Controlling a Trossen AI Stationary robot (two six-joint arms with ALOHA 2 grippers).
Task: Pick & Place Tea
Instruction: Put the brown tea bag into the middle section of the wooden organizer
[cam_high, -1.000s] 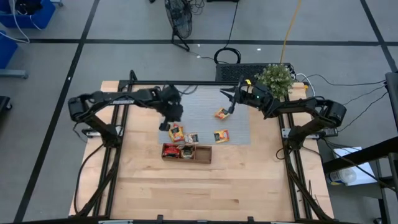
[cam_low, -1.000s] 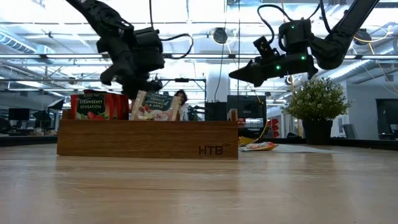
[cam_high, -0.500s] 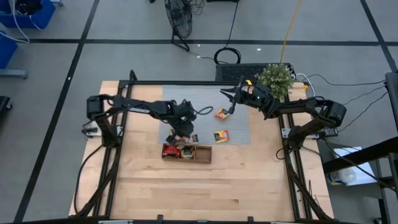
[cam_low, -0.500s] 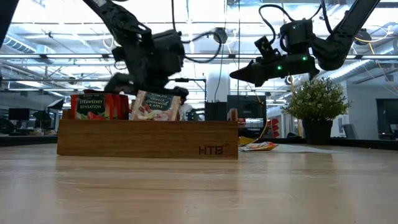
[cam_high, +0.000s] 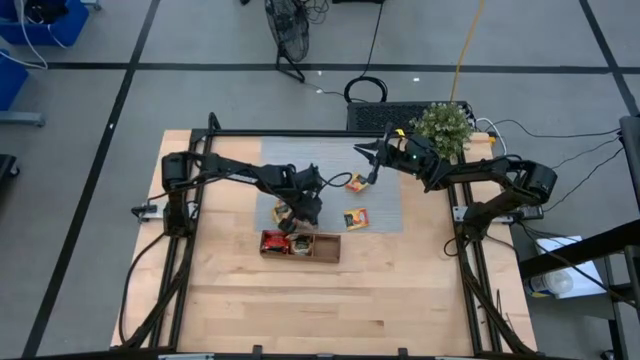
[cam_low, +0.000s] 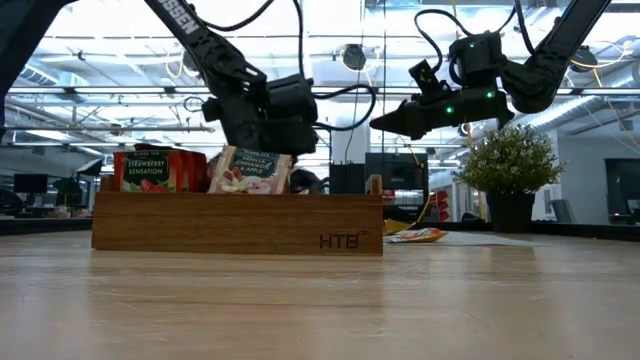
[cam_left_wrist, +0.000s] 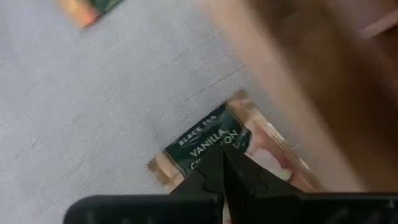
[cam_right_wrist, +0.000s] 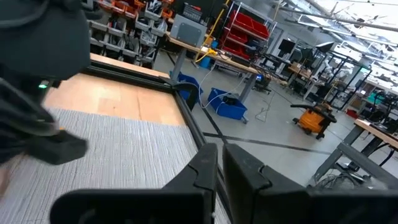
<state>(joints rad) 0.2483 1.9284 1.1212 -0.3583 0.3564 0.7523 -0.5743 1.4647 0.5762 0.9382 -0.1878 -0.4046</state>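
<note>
Directly under the left gripper (cam_left_wrist: 219, 163), a vanilla tea packet (cam_left_wrist: 214, 140) lies flat on the grey mat (cam_left_wrist: 93, 106), just beside the long wooden tray (cam_left_wrist: 311, 81). The closed fingertips (cam_left_wrist: 211, 168) meet over the packet's dark label, whose white lettering reads "BLACK TEA" and "VANILLA". The wrist view does not settle whether they pinch the packet or only press down on it. A corner of another packet (cam_left_wrist: 84, 7) shows farther off on the mat.

From above, the left gripper (cam_high: 303, 210) hangs at the mat's near edge, just behind the tray (cam_high: 325, 249). A pale packet (cam_high: 283, 211) peeks out beside it. Two orange-yellow packets lie apart on the mat (cam_high: 385, 205), one by its near edge and one near its middle (cam_high: 356, 218).

Red packets (cam_high: 275, 241) fill the tray's left compartment. In the low view they stand upright, a red one marked "STRAWBERRY SENSATION" (cam_low: 145, 170) at the left end and a pale vanilla one (cam_low: 250, 170) leaning next to it. The tray's front wall (cam_low: 237, 224) carries the letters HTB.

The right gripper (cam_high: 364, 153) hovers high over the mat's far side, fingers closed on nothing. A potted plant (cam_high: 442, 127) stands at the table's far right corner.
</note>
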